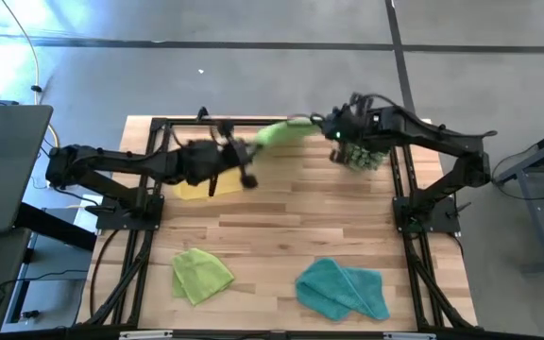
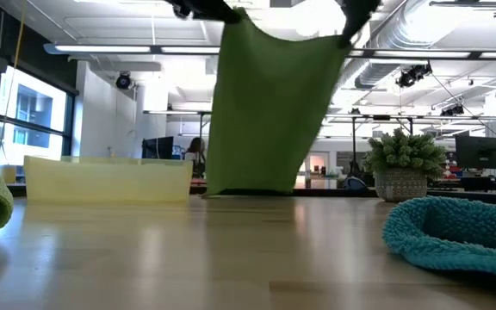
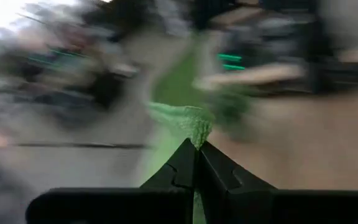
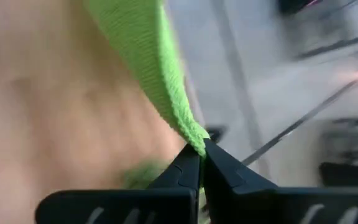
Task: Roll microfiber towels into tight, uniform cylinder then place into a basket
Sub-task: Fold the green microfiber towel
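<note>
Near the front edge of the wooden table [image 1: 291, 222] lie two soft cloths. One is a crumpled lime green towel [image 1: 201, 274] on the left. The other is a teal towel [image 1: 344, 288] on the right, folded over on itself in a loose heap. They lie well apart and no gripper touches them.

Farther back, a third cloth is up in the air. This held green towel [image 2: 269, 108] hangs down flat like a little curtain, and its bottom edge comes down about to the table top. The left gripper [image 3: 197, 146] is clenched on one top corner. The right gripper [image 4: 201, 149] is pinched tight on the other top corner. Between the two, the cloth is stretched out across the back middle of the table.

To the left of the hanging cloth sits the yellow basket [image 2: 106, 178]. It is low and see-through, and the left arm partly hides it from above. At the back right stands a spiky green plant [image 2: 406, 155] in a small woven pot.
</note>
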`<state>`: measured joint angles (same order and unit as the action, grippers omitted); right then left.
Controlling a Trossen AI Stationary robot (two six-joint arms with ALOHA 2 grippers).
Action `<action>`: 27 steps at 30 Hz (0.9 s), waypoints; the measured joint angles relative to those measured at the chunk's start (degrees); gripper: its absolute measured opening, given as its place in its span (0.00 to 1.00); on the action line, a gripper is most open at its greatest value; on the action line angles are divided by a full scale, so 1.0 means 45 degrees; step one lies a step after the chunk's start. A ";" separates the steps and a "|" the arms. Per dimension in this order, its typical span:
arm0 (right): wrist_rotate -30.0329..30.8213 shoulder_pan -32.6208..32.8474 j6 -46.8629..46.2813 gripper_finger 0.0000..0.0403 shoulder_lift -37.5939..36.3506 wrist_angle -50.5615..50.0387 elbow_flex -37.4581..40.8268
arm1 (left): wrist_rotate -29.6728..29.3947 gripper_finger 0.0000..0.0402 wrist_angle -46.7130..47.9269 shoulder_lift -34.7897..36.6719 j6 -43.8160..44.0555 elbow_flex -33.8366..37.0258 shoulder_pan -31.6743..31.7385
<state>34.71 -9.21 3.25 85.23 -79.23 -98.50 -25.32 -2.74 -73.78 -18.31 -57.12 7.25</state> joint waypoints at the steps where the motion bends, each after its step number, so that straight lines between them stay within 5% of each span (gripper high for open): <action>1: -0.0183 0.0287 -0.0641 0.00 0.0000 -0.0550 0.0000 | 0.0845 0.00 0.0554 -0.0101 0.0787 0.0001 -0.0204; 4: -0.0257 0.1346 -0.2191 0.00 -0.0005 -0.1642 0.0000 | 0.2385 0.00 0.1156 -0.0564 0.2361 0.0019 -0.0925; 10: -0.0994 0.3458 -0.4293 0.00 0.0306 -0.1952 0.0040 | 0.2870 0.00 0.1140 -0.1581 0.3280 0.0016 -0.2551; 14: -0.0947 0.4548 -0.4717 0.00 0.0350 -0.0746 0.1713 | 0.3690 0.00 0.1087 -0.2198 0.3748 0.0019 -0.3360; 22: -0.4362 0.6051 -0.5738 0.00 0.0345 0.3067 0.5913 | 0.6097 0.00 0.0519 -0.3095 0.5563 0.0009 -0.4149; 27: -0.6768 0.6516 -0.5889 0.00 0.0340 0.4790 0.7099 | 0.6281 0.00 0.0747 -0.3524 0.7374 0.0026 -0.4277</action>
<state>4.26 20.12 -23.25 86.76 -57.67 -66.55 2.94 0.62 -89.64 14.87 -57.01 -11.99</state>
